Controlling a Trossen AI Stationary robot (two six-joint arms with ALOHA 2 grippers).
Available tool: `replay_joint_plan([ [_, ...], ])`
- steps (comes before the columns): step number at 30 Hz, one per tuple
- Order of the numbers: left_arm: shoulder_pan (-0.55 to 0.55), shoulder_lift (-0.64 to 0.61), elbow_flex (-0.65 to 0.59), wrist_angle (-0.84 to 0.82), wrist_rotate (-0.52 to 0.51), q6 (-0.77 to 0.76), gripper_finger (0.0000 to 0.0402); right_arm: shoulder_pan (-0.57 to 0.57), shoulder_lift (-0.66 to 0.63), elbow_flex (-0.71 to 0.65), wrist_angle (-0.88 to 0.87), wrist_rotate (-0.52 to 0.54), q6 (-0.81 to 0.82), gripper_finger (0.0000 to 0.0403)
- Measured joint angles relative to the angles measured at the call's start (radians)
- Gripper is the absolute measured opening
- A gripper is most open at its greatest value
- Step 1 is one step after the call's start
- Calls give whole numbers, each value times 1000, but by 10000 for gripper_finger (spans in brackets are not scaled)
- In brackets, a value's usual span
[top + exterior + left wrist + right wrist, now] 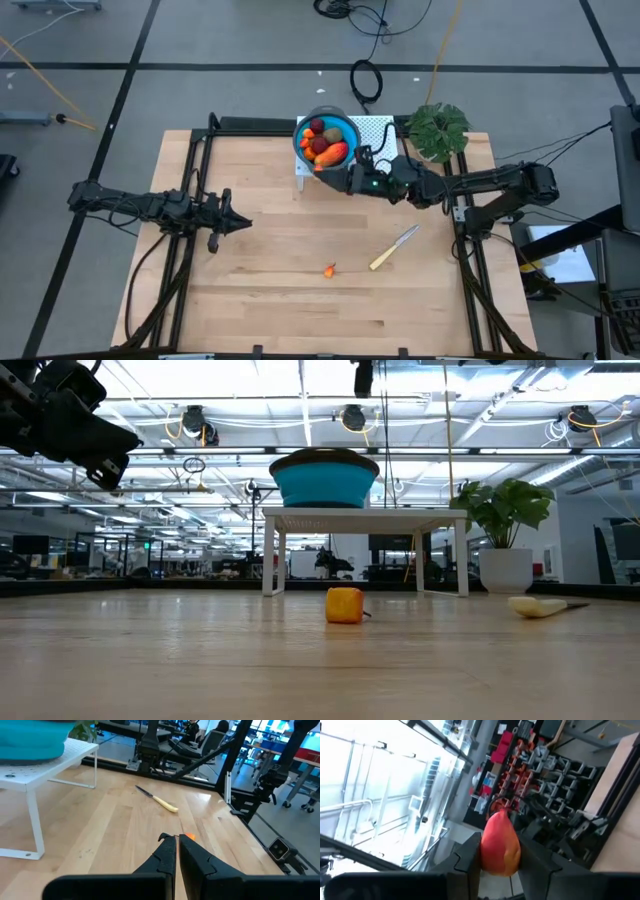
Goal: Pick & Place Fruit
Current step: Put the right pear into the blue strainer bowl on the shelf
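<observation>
On the light wooden bench [270,300], framed by black rails, a white wire rack [372,128] stands at the far edge and carries a blue bowl [345,125]. The bowl holds toy fruit: a dark red ball [317,125], a brownish-green oval [332,134] and further pieces too crowded to separate. The right gripper [500,857] is raised at the bowl's rim, its fingers closed on a small red-orange fruit piece [501,845], which is held tilted above the bowl. A small orange bit [330,269] lies alone near the bench centre; a yellow-handled knife [392,248] lies near it, to its right in the high view. A green leafy plant [438,130] in a white pot stands beside the rack. The left gripper [176,840] hovers over the bench's left half, fingers pressed together and empty. Around the bench lies grey floor with dark tape lines and loose cables [365,78]; behind it, a large hall with ceiling trusses, round lamps and shelving, apparently a workshop.
</observation>
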Motion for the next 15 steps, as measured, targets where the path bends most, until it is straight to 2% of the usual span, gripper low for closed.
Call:
replay_joint_plan([
  [5, 0, 0, 0, 0, -4, 0, 19, -24, 0, 0, 0, -12, 36, 95],
  [8, 0, 0, 0, 0, -4, 0, 19, -38, 0, 0, 0, -49, -11, 95],
  [11, 0, 0, 0, 0, -4, 0, 19, -48, 0, 0, -2, -52, -162, 95],
  [15, 0, 0, 0, 0, -5, -1, 19, -63, 0, 0, -8, -54, -474, 95],
])
